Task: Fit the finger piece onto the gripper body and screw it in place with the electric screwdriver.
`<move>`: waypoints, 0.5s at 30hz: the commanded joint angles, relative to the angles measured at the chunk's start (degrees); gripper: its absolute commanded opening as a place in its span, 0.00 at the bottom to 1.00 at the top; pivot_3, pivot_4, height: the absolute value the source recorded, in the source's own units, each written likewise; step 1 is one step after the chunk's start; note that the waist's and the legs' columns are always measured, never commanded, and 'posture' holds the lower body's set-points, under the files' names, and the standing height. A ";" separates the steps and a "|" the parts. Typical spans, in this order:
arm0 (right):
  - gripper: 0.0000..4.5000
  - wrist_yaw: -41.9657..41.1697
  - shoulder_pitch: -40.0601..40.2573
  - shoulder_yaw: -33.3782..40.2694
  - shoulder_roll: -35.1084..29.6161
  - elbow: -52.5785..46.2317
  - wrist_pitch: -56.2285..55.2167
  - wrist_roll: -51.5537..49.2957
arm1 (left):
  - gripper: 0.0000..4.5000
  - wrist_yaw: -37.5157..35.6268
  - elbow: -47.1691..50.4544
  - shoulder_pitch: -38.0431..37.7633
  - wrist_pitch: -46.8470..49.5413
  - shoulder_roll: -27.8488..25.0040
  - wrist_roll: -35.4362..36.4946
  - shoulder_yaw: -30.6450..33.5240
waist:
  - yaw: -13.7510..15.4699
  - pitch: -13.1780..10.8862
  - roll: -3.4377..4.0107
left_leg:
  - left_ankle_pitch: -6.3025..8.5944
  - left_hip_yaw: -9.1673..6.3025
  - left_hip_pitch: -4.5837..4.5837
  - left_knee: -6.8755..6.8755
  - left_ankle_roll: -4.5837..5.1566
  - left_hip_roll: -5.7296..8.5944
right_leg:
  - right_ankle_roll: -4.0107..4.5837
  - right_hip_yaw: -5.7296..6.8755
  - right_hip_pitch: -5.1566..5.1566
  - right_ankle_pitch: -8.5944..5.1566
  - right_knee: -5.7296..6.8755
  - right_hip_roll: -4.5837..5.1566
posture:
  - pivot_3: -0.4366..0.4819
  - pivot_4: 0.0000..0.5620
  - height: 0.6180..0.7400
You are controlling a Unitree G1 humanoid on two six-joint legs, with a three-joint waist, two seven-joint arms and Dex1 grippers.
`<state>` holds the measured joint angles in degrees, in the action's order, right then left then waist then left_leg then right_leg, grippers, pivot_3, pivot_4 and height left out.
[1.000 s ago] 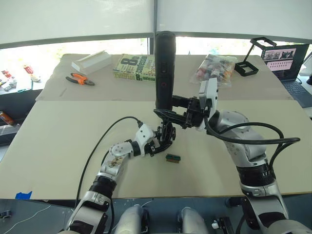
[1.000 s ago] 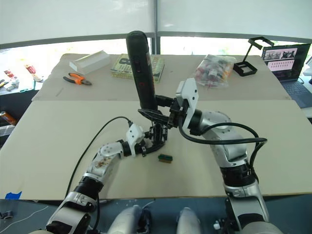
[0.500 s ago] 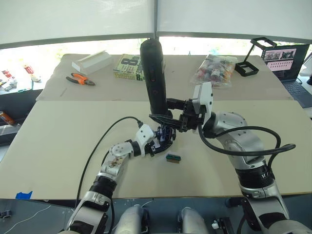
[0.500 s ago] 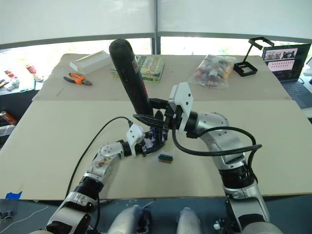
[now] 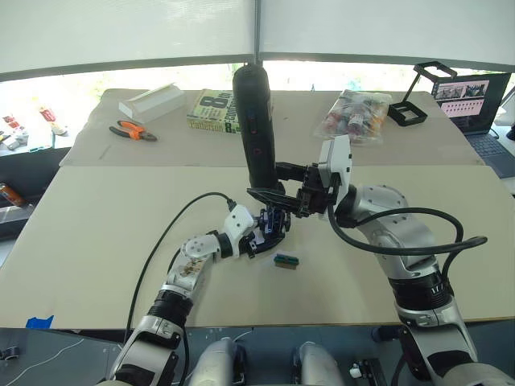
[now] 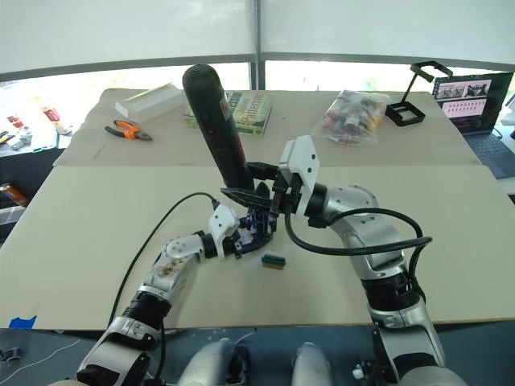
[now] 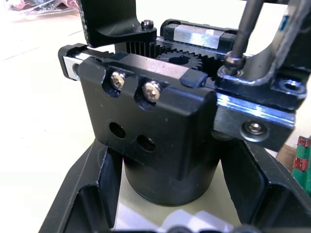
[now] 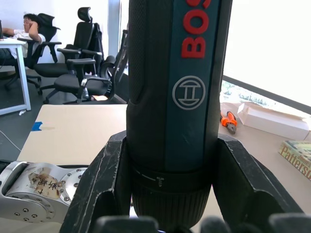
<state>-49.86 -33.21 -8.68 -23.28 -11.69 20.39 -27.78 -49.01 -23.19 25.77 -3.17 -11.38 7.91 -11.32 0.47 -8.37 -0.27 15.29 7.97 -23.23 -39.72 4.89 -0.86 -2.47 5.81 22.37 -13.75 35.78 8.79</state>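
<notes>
My right gripper is clamped around the electric screwdriver, nearly upright, bit down over the gripper body. My left gripper grips that body at its round base on the table. Green block just beside.

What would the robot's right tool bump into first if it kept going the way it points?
The right tool, clamped on the electric screwdriver, points toward the robot's left. Probably nothing but bare table lies that way; the gripper body sits just below its line, though depth is hard to judge.
</notes>
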 commanded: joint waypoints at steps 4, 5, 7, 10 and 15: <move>0.42 -0.37 1.73 -1.57 -2.15 3.82 3.15 2.96 | 0.54 -0.54 1.06 -0.95 0.24 0.16 0.71 0.20 | 0.00 0.00 0.00 | 0.01 0.00 0.00 0.01 -0.01 0.00 | 0.00 0.01 0.01 0.00 -0.01 0.03 | 0.48 0.27 1.00; 0.42 -0.46 1.59 -1.44 -2.26 3.62 3.24 2.80 | 0.54 -0.51 1.04 -0.97 0.23 0.19 0.69 0.18 | 0.00 0.00 0.00 | 0.01 0.00 0.00 0.01 -0.01 0.00 | 0.00 0.02 0.01 0.00 -0.02 0.05 | 0.48 0.27 1.00; 0.42 -0.38 0.80 -0.90 -2.27 2.80 3.92 1.96 | 0.54 -0.48 0.93 -0.99 0.13 0.25 0.66 0.16 | 0.02 0.00 0.00 | 0.02 0.00 -0.01 0.02 -0.01 0.00 | 0.00 0.04 0.02 0.00 -0.02 0.07 | 0.48 0.27 1.00; 0.42 -0.37 -0.92 -0.03 -2.53 1.45 4.75 0.93 | 0.54 -0.45 0.53 -0.95 -0.07 0.38 0.53 0.08 | 0.04 -0.01 0.00 | 0.02 0.00 -0.03 0.02 -0.01 0.00 | 0.00 0.04 0.05 0.00 -0.02 0.22 | 0.48 0.27 1.00; 0.42 -0.70 -4.32 3.79 -3.06 -3.13 5.35 -3.02 | 0.54 -0.22 -0.54 -0.66 -0.41 0.62 0.14 0.05 | 0.13 -0.02 -0.01 | 0.05 0.01 -0.16 0.01 0.04 0.04 | -0.01 0.37 0.15 0.01 -0.03 0.52 | 0.48 0.27 1.00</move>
<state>-50.61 -36.59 -7.78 -25.63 -13.09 25.02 -29.53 -49.06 -23.17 25.76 -3.58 -10.97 7.94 -11.30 0.60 -8.39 -0.27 15.34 7.99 -23.42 -39.71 4.94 -0.81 -2.48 6.18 22.54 -13.74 35.75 9.32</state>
